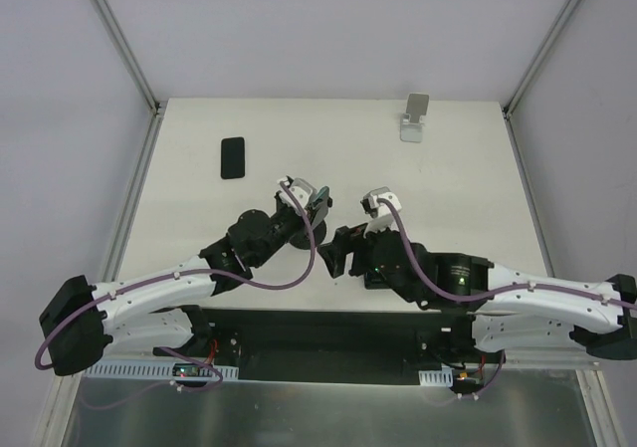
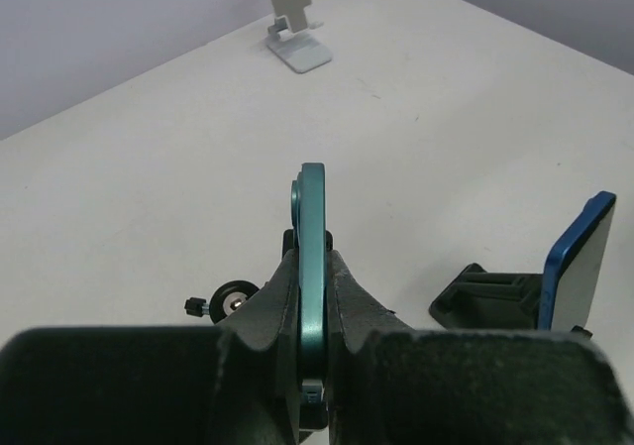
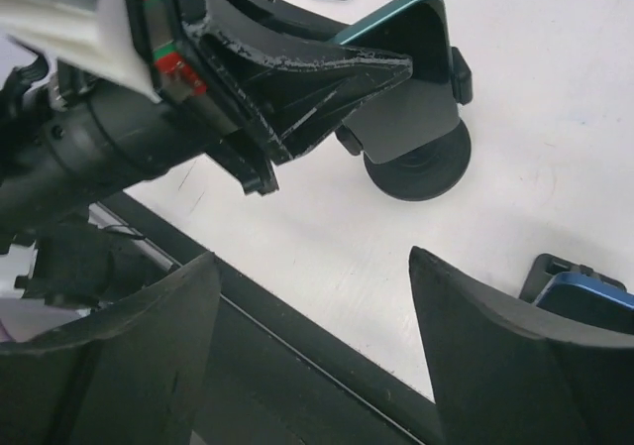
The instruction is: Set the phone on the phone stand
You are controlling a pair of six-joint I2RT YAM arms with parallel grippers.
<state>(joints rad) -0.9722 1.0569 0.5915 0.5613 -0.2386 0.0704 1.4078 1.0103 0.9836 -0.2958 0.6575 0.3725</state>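
My left gripper (image 2: 313,259) is shut on a thin teal-edged phone (image 2: 313,202), held on edge well above the table near its middle (image 1: 317,200). From the right wrist view the phone's grey face (image 3: 411,118) shows beyond the left gripper's fingers (image 3: 297,88). The silver phone stand (image 1: 415,118) stands at the far right of the table, far beyond the phone (image 2: 294,31). My right gripper (image 3: 312,255) is open with nothing between its fingers, just right of the left one (image 1: 336,253).
A black phone (image 1: 232,157) lies flat at the far left. A blue slab on a black block (image 2: 577,265) stands right of the left gripper. A round black disc (image 3: 416,163) sits under the teal phone. Frame posts flank the table's far corners.
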